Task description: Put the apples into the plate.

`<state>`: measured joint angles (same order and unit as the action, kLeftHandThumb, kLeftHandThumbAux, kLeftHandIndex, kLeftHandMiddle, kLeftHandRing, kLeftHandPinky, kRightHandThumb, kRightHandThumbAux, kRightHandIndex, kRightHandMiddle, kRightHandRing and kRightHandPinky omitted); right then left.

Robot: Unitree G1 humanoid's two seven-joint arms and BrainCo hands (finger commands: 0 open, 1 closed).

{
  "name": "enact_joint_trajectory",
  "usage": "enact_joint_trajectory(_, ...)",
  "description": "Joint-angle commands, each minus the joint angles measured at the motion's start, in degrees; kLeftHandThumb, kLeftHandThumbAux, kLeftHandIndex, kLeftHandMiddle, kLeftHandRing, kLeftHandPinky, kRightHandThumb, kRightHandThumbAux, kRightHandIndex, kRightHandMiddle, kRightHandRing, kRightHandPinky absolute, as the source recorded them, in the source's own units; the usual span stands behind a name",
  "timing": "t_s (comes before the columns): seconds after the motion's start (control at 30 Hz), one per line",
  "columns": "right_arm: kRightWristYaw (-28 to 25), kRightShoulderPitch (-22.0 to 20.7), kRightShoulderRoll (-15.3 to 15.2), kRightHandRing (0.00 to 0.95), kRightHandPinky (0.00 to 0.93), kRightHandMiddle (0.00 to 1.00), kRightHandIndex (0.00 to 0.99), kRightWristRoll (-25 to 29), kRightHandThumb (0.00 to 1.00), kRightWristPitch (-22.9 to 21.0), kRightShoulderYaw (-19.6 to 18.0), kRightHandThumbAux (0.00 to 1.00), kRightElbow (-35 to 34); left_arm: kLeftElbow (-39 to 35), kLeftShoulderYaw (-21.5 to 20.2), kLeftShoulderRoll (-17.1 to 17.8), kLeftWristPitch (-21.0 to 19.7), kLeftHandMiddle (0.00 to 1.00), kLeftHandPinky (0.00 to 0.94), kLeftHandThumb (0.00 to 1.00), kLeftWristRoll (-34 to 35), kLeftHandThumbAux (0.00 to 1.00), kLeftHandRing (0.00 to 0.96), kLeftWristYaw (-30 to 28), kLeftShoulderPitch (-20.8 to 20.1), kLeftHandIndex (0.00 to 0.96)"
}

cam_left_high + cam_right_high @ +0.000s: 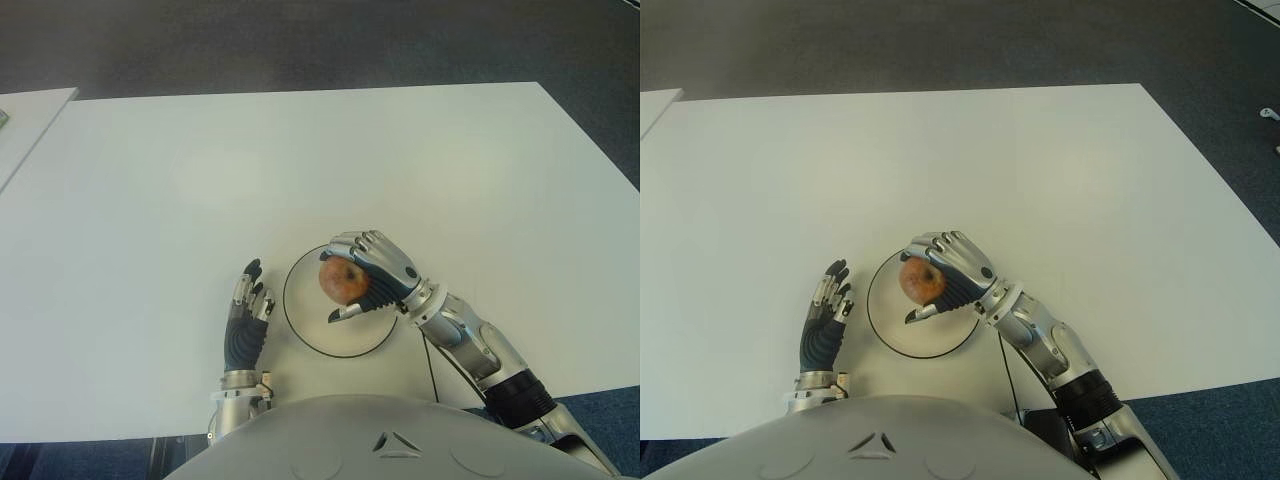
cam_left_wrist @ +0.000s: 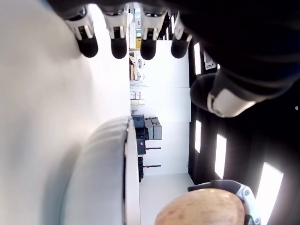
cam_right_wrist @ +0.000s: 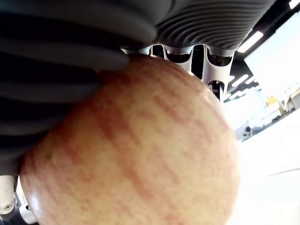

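A red-yellow apple (image 1: 343, 282) sits in the grasp of my right hand (image 1: 366, 275), whose fingers curl over its top and whose thumb closes from below. Hand and apple are over the white, dark-rimmed plate (image 1: 305, 330) near the table's front edge. Up close in the right wrist view, the apple (image 3: 136, 150) presses against the palm. My left hand (image 1: 247, 318) shows just left of the plate, fingers straight and holding nothing. The left wrist view shows its spread fingertips (image 2: 119, 44), the plate's rim (image 2: 125, 154) and the apple (image 2: 201, 211) beyond.
The white table (image 1: 300, 170) stretches wide behind and to both sides of the plate. Another white surface's corner (image 1: 30, 115) shows at the far left. Dark carpet lies beyond the table's edges.
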<state>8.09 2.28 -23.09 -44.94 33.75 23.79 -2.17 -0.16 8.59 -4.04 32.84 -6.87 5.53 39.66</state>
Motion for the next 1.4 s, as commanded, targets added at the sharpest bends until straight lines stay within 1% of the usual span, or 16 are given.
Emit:
enact_joint_trajectory(0.03, 1.9, 0.1, -0.3, 0.884, 0.88, 0.882, 0.855, -1.7, 0.932, 1.3, 0.5, 0.671, 1.8, -0.2, 0.4, 0.1, -1.2, 0.0, 0.0, 0.0, -0.7, 0.46, 0.0, 0.1, 0.3, 0.0)
enact_joint_trajectory(0.3, 2.7, 0.4, -1.3, 0.884, 0.88, 0.881, 0.854, -3.4, 0.944, 2.1, 1.4, 0.664, 3.4, -1.0, 0.7, -0.5, -2.3, 0.0, 0.0, 0.0, -0.9, 0.471, 0.0, 0.6, 0.3, 0.0)
enact_joint_trajectory(0.5, 3.9, 0.1, -2.5, 0.882, 0.88, 0.878, 0.85, -6.0, 0.93, 2.4, 2.3, 0.662, 4.4, -1.5, 1.0, -0.7, -2.8, 0.0, 0.0, 0.0, -1.0, 0.483, 0.0, 1.2, 0.4, 0.0)
enact_joint_trajectory(0.83, 9.6, -2.5, -5.4, 0.876, 0.879, 0.874, 0.849, -11.5, 0.888, 6.1, 4.5, 0.668, 8.6, -2.1, 1.7, -0.6, -3.0, 0.0, 0.0, 0.0, -1.2, 0.481, 0.0, 1.6, 0.6, 0.0)
enact_joint_trajectory(1.07, 12.0, -3.9, -7.0, 0.872, 0.875, 0.871, 0.847, -13.8, 0.894, 7.3, 5.9, 0.667, 10.2, -1.7, 1.7, -1.0, -2.8, 0.0, 0.0, 0.0, -1.5, 0.492, 0.0, 2.3, 0.4, 0.0)
enact_joint_trajectory(1.33, 11.5, -6.0, -8.9, 0.869, 0.881, 0.872, 0.845, -14.7, 0.879, 8.5, 7.3, 0.662, 11.0, -1.7, 2.1, -0.8, -3.0, 0.0, 0.0, 0.0, -1.9, 0.485, 0.0, 2.7, 0.4, 0.0)
enact_joint_trajectory(1.4, 10.4, -7.2, -9.8, 0.869, 0.884, 0.868, 0.829, -15.1, 0.838, 8.8, 7.8, 0.65, 10.9, -1.7, 2.2, -0.5, -2.9, 0.0, 0.0, 0.0, -1.9, 0.478, 0.0, 2.5, 0.4, 0.0)
